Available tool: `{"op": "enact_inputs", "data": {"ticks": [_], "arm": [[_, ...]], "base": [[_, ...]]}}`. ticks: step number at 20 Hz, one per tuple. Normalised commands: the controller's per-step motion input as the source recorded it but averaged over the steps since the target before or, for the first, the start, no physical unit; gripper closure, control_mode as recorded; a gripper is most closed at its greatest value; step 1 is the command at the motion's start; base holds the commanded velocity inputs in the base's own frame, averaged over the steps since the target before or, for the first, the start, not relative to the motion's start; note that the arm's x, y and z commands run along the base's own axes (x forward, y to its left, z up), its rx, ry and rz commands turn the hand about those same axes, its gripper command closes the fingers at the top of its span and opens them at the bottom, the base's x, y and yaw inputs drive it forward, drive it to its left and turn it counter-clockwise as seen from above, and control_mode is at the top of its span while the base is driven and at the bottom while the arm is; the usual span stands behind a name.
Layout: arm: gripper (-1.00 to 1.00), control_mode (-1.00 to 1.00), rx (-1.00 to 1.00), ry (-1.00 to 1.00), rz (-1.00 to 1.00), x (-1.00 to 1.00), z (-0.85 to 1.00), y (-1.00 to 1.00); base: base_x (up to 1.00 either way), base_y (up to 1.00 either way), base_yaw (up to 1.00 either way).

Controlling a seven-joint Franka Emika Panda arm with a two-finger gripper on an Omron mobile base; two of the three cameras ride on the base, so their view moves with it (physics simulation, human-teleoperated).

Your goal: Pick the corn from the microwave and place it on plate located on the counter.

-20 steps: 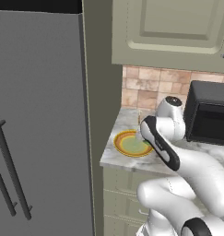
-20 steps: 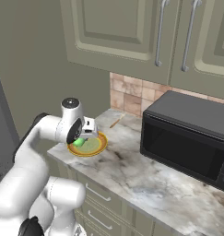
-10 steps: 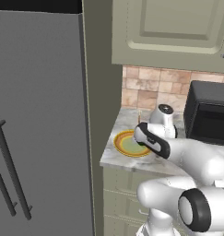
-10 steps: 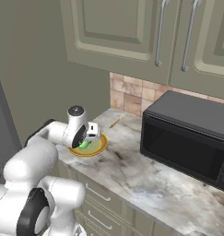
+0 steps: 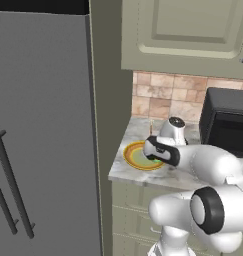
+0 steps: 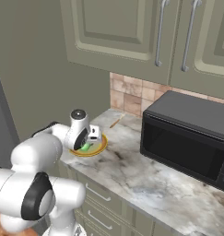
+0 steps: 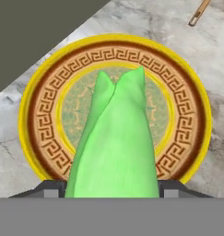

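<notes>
The corn (image 7: pixel 114 143) sits between the two fingertips of the hand (image 7: pixel 112 188), which is closed on its thick end. Its leafy tips point over the pale centre of the plate (image 7: pixel 39 110). In the right base view the corn (image 6: pixel 85 147) is low over the plate (image 6: pixel 100 146); I cannot tell if they touch. The plate (image 5: pixel 129 155) lies near the left end of the worktop (image 6: pixel 145 184), close to its front edge. A thin wooden stick (image 6: pixel 116 121) lies behind it near the tiled wall. The microwave (image 6: pixel 187 138) stands well apart toward the right, its door shut.

Corn (image 7: pixel 115 143) bright green; plate (image 7: pixel 39 106) yellow rim, brown key-pattern band.
</notes>
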Motion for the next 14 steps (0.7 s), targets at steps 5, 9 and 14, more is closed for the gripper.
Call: {"op": "enact_inputs", "data": {"ticks": [5,9,14], "arm": [[1.0,-1.0,0.0,0.0,0.0,0.36,-0.2,0.07],[1.0,-1.0,0.0,0.01,0.0,0.6,-0.18,0.02],[1.0,-1.0,0.0,0.05,0.0,0.41,-0.2,0.0]], "base": [[0.0,0.0,0.0],[0.0,0.0,0.0],[0.0,0.0,0.0]]}}
